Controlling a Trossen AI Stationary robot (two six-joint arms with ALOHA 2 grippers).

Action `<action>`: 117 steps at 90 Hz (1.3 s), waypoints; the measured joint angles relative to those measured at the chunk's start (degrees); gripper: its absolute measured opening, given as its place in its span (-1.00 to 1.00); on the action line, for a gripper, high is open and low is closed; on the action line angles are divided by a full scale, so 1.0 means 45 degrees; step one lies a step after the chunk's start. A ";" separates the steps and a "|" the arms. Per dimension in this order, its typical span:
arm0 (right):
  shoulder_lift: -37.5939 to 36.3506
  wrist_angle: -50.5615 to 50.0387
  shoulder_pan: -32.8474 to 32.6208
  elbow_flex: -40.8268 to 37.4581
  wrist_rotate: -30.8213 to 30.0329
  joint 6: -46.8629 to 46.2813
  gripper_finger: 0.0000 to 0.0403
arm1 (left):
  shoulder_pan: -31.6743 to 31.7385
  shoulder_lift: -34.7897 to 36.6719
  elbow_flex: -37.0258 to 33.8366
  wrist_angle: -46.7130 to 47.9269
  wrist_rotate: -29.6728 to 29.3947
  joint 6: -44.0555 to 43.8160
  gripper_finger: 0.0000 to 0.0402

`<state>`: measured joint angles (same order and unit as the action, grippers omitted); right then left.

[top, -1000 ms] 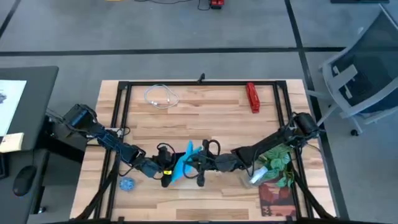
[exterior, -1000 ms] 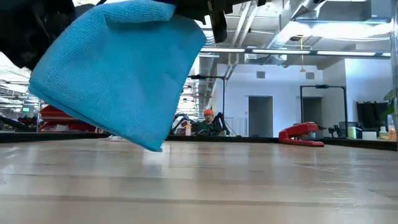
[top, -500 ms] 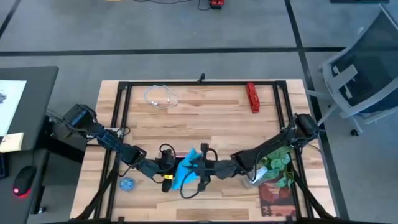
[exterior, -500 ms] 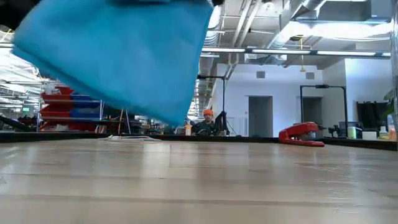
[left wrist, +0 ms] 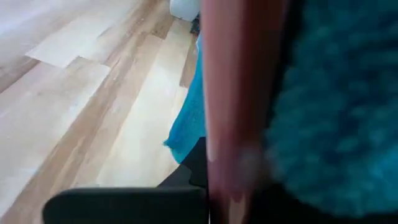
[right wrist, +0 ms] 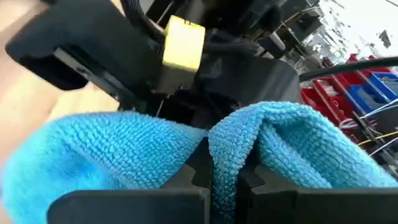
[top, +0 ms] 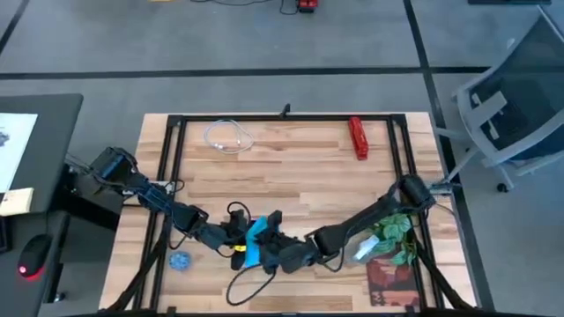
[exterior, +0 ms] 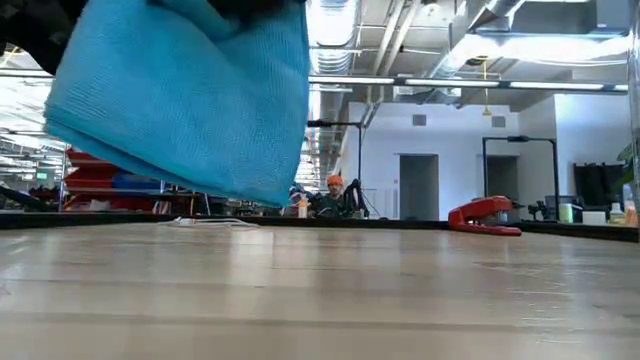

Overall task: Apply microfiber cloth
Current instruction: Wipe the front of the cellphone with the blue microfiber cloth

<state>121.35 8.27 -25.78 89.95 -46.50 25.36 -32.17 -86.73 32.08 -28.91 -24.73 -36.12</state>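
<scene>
Worktop point(top: 291, 172): centre and far half lying open; near edge crowded.

Small blue disc point(top: 180, 260), one, lying near left near corner.

White cable point(top: 228, 136), one, coiled toward far left corner.

Left gripper point(top: 240, 246) reaching in at near edge; jaw state cannot tell.

Microfiber cloth point(top: 256, 240), one, hanging clear above worktop at near edge, between both grippers.

Right gripper point(top: 269, 248) pinching cloth fold, jaws narrow.

Red stapler point(top: 357, 137), one, sitting toward far right corner.

Plant point(top: 394, 231), one, standing near right near corner.
</scene>
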 joint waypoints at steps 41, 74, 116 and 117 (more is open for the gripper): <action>-0.0698 -0.1359 -0.0118 -0.0015 -0.0056 -0.0969 -1.00 | -0.0426 0.0003 0.0000 0.0307 0.0194 0.0210 -0.98; -0.0782 -0.1148 -0.0209 -0.0034 -0.1042 0.0104 -1.00 | -0.0445 0.0028 0.0008 -0.0034 -0.0086 0.0315 -0.98; -0.0912 -0.3203 -0.0190 -0.0015 0.1947 -0.2973 -1.00 | -0.0485 -0.0001 -0.0010 -0.0577 0.0060 0.0922 -0.98; -0.0912 -0.3268 -0.0199 -0.0015 0.1955 -0.2971 -1.00 | -0.0484 -0.0001 -0.0010 -0.0579 0.0046 0.0922 -0.98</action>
<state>117.25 -6.44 -26.68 89.89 -37.70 12.00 -34.35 -86.74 32.03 -31.52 -24.52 -31.97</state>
